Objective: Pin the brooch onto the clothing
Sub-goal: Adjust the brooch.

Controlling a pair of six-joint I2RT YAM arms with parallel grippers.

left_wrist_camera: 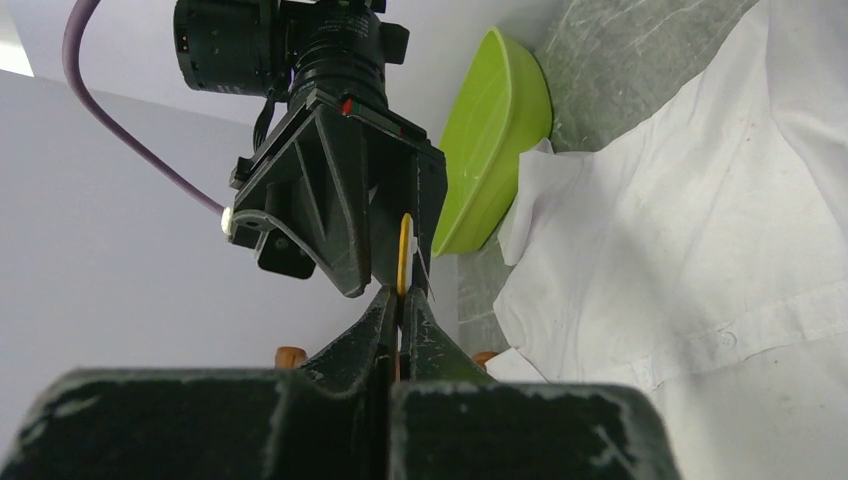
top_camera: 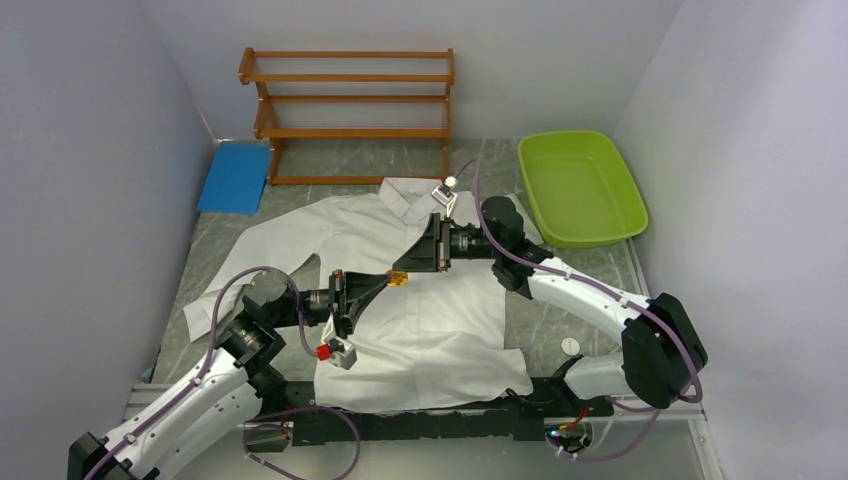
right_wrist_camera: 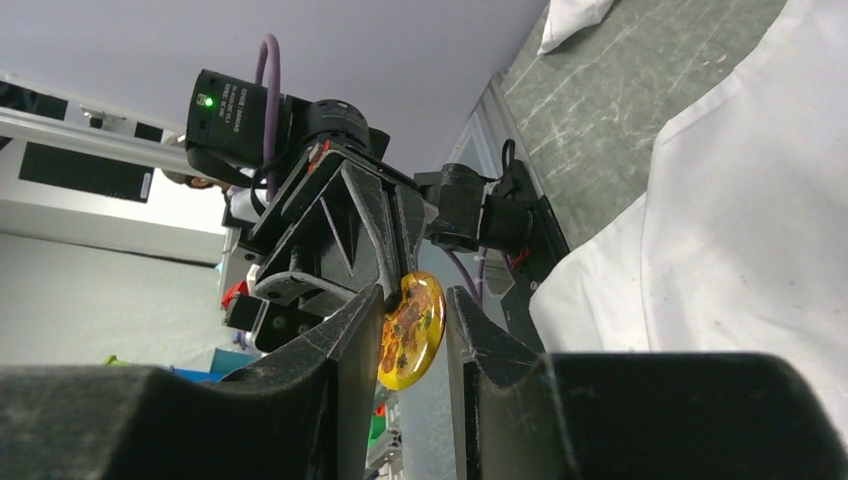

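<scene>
Steadying the brooch over the shirt
Left gripper is clamping it for the right gripper (part-open, straddling it).

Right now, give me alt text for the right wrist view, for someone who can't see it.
A round amber brooch sits between the fingers of the right pincer, gripped from the far side by the left pincer. The white shirt lies on the grey table at right.

Grey marbled table; white shirt spread centre; green tub upper right; wooden rack top centre; blue mat upper left.
</scene>
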